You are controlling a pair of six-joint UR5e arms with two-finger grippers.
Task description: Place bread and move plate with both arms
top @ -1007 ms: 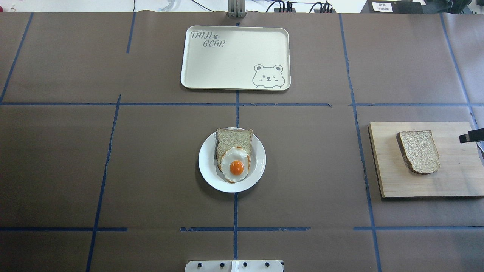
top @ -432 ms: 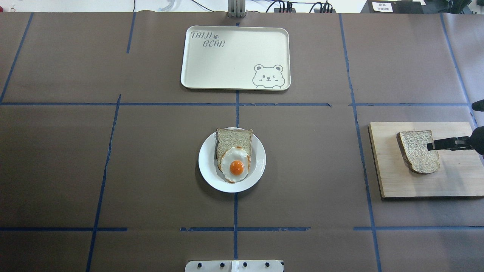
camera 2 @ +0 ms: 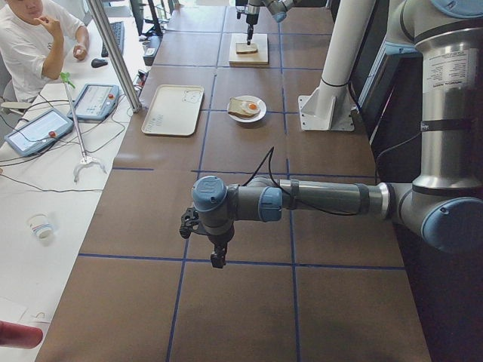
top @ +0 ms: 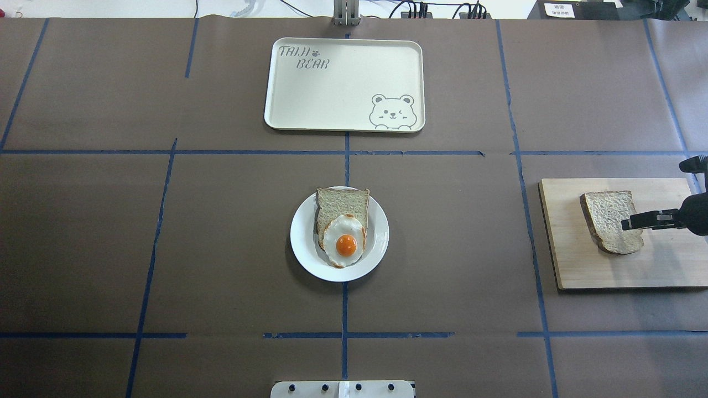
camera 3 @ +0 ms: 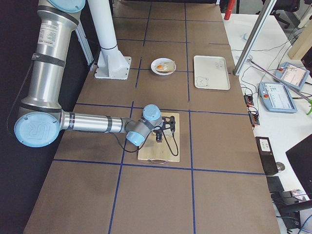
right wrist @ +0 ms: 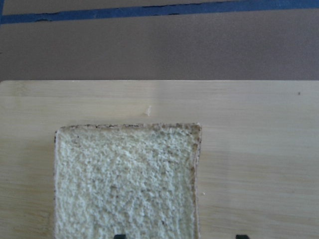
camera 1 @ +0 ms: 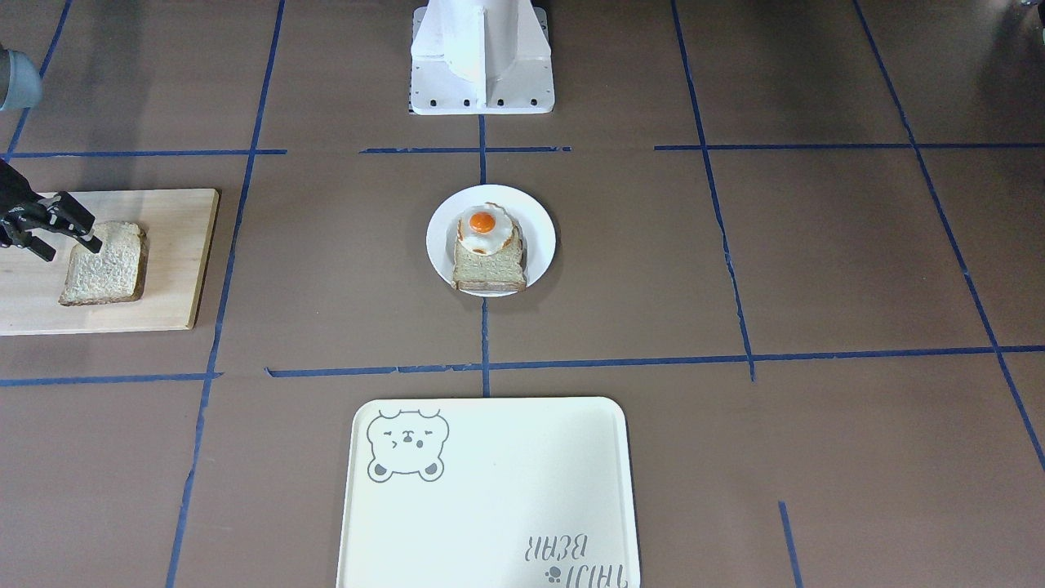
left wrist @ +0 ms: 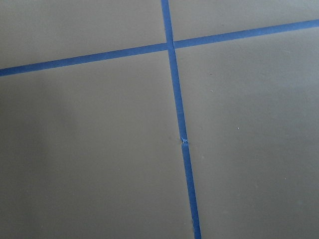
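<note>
The bread (top: pixel 608 220) is a grainy tan slice lying flat on a wooden board (top: pixel 664 265) at the right. My right gripper (top: pixel 636 223) comes in from the right edge and hangs over the slice's right side. It is open in the front-facing view (camera 1: pixel 72 249), with nothing between the fingers. In the right wrist view the bread (right wrist: pixel 127 179) fills the lower left, and two fingertips (right wrist: pixel 119 235) show wide apart at the bottom edge. The white plate (top: pixel 304 249) sits mid-table and holds a paler slice with a fried egg (top: pixel 344 243). My left gripper (camera 2: pixel 215 245) shows only in the exterior left view, well above bare table, and I cannot tell whether it is open or shut.
A cream rectangular tray with a bear drawing (top: pixel 343 83) lies at the far side, straight beyond the plate. The white pedestal base (camera 1: pixel 482 57) stands at the robot's side. Blue tape lines cross the brown table cover. An operator sits beyond the far edge in the exterior left view.
My right gripper has moved in from the right edge of the overhead view to over the bread's right side, then shifted slightly toward the robot. The bread, plate and tray have not moved.
</note>
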